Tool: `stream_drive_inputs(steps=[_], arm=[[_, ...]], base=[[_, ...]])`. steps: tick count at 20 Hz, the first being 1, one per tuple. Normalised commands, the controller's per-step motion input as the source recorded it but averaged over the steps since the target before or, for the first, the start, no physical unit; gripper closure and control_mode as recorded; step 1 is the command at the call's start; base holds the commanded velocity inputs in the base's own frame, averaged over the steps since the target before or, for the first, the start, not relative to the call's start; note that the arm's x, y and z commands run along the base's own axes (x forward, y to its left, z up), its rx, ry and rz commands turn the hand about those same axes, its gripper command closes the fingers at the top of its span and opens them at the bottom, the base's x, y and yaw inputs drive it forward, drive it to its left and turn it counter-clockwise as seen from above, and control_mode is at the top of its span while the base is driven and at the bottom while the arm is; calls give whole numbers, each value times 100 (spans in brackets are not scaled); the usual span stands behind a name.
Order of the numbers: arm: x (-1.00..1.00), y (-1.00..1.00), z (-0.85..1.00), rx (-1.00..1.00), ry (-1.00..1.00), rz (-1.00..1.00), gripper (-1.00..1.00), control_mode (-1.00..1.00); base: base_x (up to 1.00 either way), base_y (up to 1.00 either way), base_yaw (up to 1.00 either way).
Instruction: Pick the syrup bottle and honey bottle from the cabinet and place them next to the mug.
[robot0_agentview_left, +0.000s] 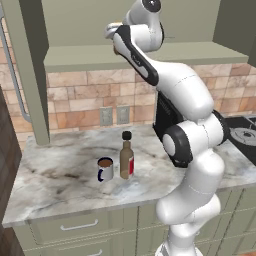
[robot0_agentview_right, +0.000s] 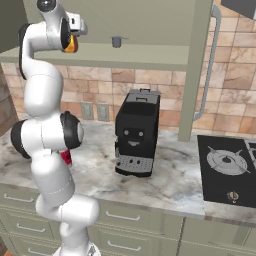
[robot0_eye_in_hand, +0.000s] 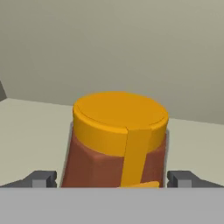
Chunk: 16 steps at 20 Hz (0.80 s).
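The honey bottle (robot0_eye_in_hand: 118, 140), squat amber with an orange cap, stands on the cabinet shelf (robot0_eye_in_hand: 26, 127). It sits between the fingers of my gripper (robot0_eye_in_hand: 112, 179), which is open: one dark fingertip shows on each side of the bottle, with a small gap. In the right base view the honey bottle (robot0_agentview_right: 71, 45) peeks out by my raised hand at the shelf edge (robot0_agentview_right: 150, 56). Down on the counter, the syrup bottle (robot0_agentview_left: 126, 156) stands upright just right of the mug (robot0_agentview_left: 105, 169).
A small grey measuring cup (robot0_agentview_right: 117, 41) sits farther along the shelf. A black coffee machine (robot0_agentview_right: 136, 132) stands on the marble counter (robot0_agentview_left: 60, 180) behind my arm. A stove (robot0_agentview_right: 230, 167) lies at the right end. Drawers with metal handles (robot0_agentview_left: 80, 226) run below.
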Motion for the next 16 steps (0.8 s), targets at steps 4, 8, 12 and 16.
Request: stream_drive_inputs(steps=[4,8,12,16], arm=[[0,0,0,0,0,0,-100,-100],[0,0,0,0,0,0,100,-100],[0,0,0,0,0,0,100,-100],[-6,0,0,0,0,0,100,-100]], base=[[0,0,0],[0,0,0],[0,0,0],[0,0,0]])
